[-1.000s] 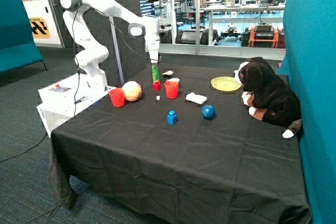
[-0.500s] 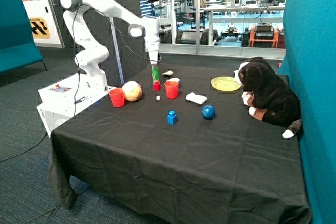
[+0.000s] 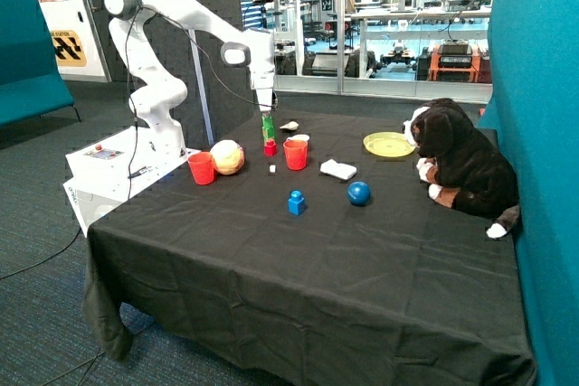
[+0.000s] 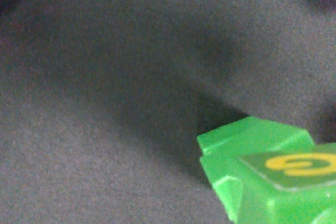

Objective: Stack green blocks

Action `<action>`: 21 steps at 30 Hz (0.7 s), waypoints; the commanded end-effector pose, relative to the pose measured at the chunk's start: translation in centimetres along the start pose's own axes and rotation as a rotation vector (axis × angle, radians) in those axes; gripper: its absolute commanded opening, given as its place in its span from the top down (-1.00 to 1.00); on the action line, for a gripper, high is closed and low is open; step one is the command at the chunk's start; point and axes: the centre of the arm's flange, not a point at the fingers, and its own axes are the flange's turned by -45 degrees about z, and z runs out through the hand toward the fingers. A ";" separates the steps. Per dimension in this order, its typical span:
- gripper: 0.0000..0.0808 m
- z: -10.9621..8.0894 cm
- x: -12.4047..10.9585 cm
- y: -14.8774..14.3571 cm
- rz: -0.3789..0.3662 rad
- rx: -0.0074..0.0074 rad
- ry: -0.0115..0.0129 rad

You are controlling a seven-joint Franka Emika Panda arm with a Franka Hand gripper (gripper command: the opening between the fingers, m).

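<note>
A table with a black cloth (image 3: 308, 259) stands in a room with glass walls behind it. Near the back of the table, small bright green plastic blocks (image 3: 268, 127) stand one on top of another in a thin tower. I cannot count how many are in it. The tower sits on a small red block (image 3: 270, 147). The wrist view shows one green block (image 4: 268, 174) very close, cut off at the edge, with a yellow mark on its top face (I cannot read it) and black cloth around it.

The white robot arm's gripper (image 3: 265, 108) is right at the top of the tower. I cannot tell if it is gripping the top block or has let go.

Just beside the tower is a red plastic cup (image 3: 296, 154). A round yellow and pink ball (image 3: 227, 156) and another red cup (image 3: 201, 168) are on the other side. Nearer the front are a blue block (image 3: 296, 202) and a blue ball (image 3: 359, 193). A yellow plate (image 3: 389, 144) and a black and white toy dog (image 3: 461, 165) are well apart from the tower.
</note>
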 end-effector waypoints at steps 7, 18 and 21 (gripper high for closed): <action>-0.89 0.1 0.3 0.0 -0.001 0.0015 -0.0032; -0.98 0.1 0.6 -0.3 -0.007 0.0015 -0.0032; -0.94 0.1 0.7 -0.3 -0.009 0.0015 -0.0032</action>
